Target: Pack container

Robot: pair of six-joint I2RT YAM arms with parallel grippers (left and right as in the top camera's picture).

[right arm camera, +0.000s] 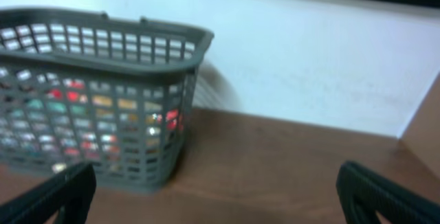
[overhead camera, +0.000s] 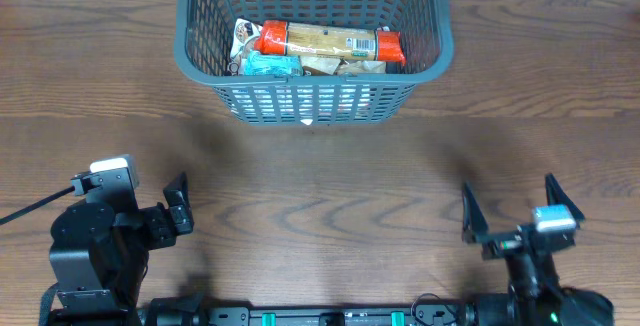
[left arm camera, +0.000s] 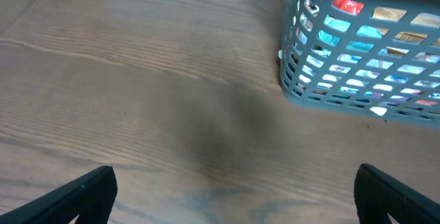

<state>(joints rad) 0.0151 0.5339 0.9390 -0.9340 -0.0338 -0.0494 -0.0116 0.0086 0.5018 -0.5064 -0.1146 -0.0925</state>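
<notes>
**Overhead view.** You see the basket (overhead camera: 310, 104) standing upright at the far side of the table (overhead camera: 320, 166), roughly midway between the two arms and well apart from both. Its far rim is cut off by the top edge of the picture. Several things lie on its floor:

- A long packet (overhead camera: 330, 41) with red ends and a tan middle lies crosswise.
- A teal packet (overhead camera: 272, 65) lies just in front of the long packet, towards the left.
- A pale packet (overhead camera: 244, 36) lies at the long packet's left end.

These three lie pressed together in one cluster.

**Near edge.** Your left gripper (overhead camera: 178, 204) sits at the lower left and your right gripper (overhead camera: 508, 188) at the lower right. Both are above bare wood. Each has its fingers spread wide, with nothing between them.

**Left wrist view.** The two dark fingertips stand far apart at the bottom corners. The basket's near corner is at the upper right, and coloured packets show through its slots.

**Right wrist view.** This view is blurred. The fingertips are again wide apart and low in the picture. The basket fills the left side, and a white wall (right arm camera: 309, 59) rises behind the table.
</notes>
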